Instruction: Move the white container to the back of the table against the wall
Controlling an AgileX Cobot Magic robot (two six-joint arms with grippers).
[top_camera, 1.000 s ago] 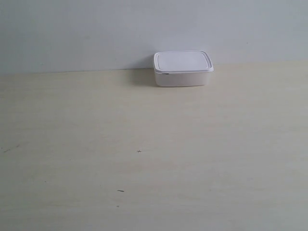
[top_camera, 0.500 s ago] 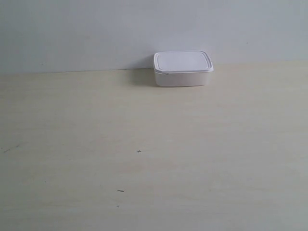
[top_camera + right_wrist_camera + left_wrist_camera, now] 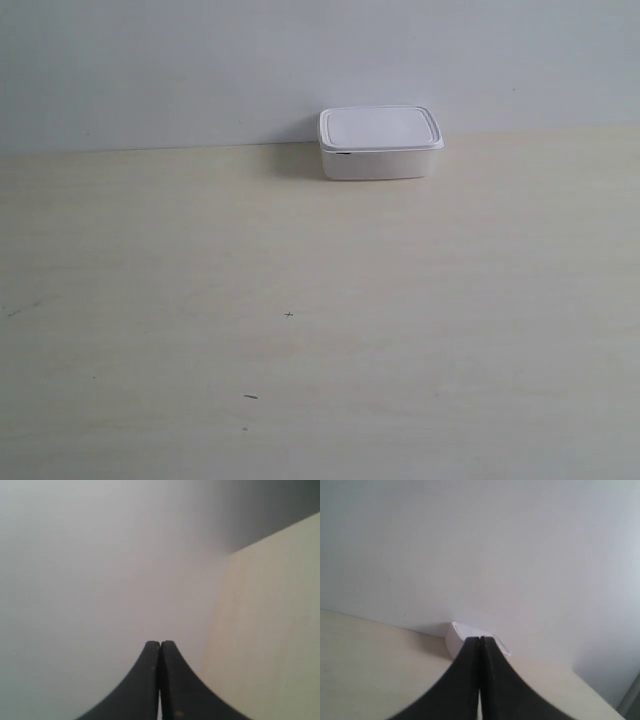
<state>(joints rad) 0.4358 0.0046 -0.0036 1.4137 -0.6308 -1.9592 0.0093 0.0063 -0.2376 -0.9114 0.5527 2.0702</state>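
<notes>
The white container stands lidded at the back of the cream table, its rear side against the pale wall. No arm shows in the exterior view. In the left wrist view the container lies far ahead by the wall, partly hidden behind my left gripper, whose black fingers are pressed together, empty. My right gripper is shut too, holding nothing, facing the wall beside a strip of table.
A few tiny dark specks mark the tabletop. A dark vertical edge shows at the corner of the left wrist view, past the table's end.
</notes>
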